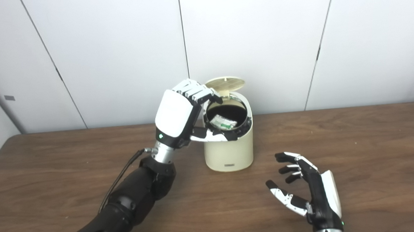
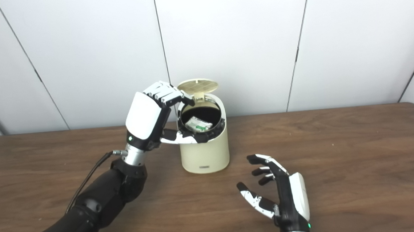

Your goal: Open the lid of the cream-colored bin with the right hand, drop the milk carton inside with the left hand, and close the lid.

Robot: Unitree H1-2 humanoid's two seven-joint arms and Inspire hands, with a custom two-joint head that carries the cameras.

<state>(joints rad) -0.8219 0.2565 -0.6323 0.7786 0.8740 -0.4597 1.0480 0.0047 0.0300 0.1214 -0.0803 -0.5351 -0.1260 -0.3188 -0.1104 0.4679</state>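
The cream-colored bin (image 1: 228, 151) stands at the middle of the table, its round lid (image 1: 225, 83) tipped up and open at the back. The white milk carton with green print (image 1: 223, 123) lies inside the bin's dark opening. My left hand (image 1: 181, 112) hovers at the bin's left rim, fingers spread over the opening and thumb along the front edge, holding nothing. My right hand (image 1: 305, 187) rests open above the table to the bin's front right, fingers apart, empty.
The brown wooden table (image 1: 358, 149) reaches to a white panelled wall (image 1: 259, 36) just behind the bin. My left forearm (image 1: 126, 205) crosses the table's front left.
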